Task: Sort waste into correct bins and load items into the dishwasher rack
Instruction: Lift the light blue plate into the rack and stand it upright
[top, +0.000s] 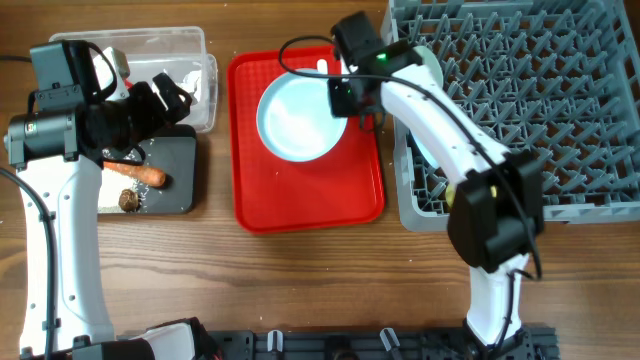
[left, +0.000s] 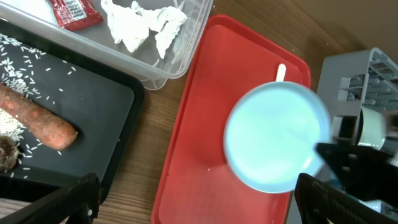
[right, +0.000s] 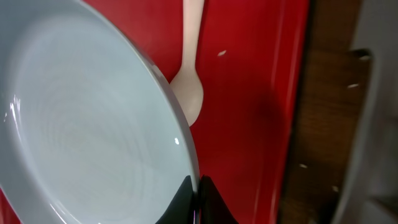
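Observation:
The pale blue plate (top: 298, 118) is over the red serving tray (top: 260, 200). My right gripper (top: 343, 98) is shut on the plate's right rim; the wrist view shows both fingers (right: 197, 198) pinching the rim (right: 93, 124). The white spoon (right: 188, 74) lies on the tray beside the plate. My left gripper (top: 165, 95) is open and empty over the bins. The clear tub (top: 195, 45) holds the red wrapper (left: 71, 12) and white paper (left: 143, 25). The black tray (top: 185, 165) holds the carrot (top: 135, 173), rice grains (left: 18, 68) and brown lump (top: 129, 200).
The grey dishwasher rack (top: 560, 80) fills the right side, with a pale bowl (top: 425, 150) near its left edge. Bare wooden table runs along the front. The red tray's raised rim lies between the plate and the rack.

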